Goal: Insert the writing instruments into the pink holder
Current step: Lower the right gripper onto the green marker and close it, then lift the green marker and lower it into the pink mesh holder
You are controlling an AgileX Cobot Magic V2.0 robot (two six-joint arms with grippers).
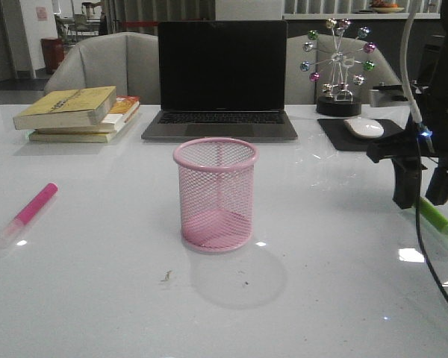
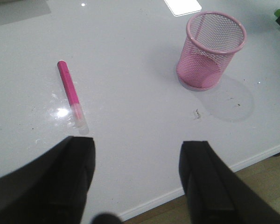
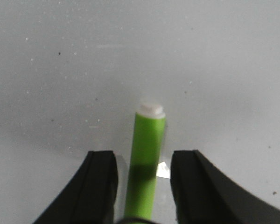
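The pink mesh holder (image 1: pixel 215 195) stands upright and empty mid-table, also seen in the left wrist view as the holder (image 2: pixel 211 50). A magenta highlighter (image 1: pixel 30 210) with a translucent cap lies flat at the left; the left wrist view shows this highlighter (image 2: pixel 71 93) ahead of my left gripper (image 2: pixel 137 158), which is open and apart from it. The green highlighter (image 1: pixel 437 218) lies on the table at the right. My right gripper (image 1: pixel 422 195) hovers over it, open, its fingers straddling the green highlighter (image 3: pixel 147 161) with gaps on both sides.
An open laptop (image 1: pixel 222 80) sits behind the holder, a stack of books (image 1: pixel 78 113) at the back left. A mouse (image 1: pixel 364 127) on a black pad and a ferris-wheel ornament (image 1: pixel 339 68) stand at the back right. The table's near edge (image 2: pixel 196 186) runs close to the left gripper.
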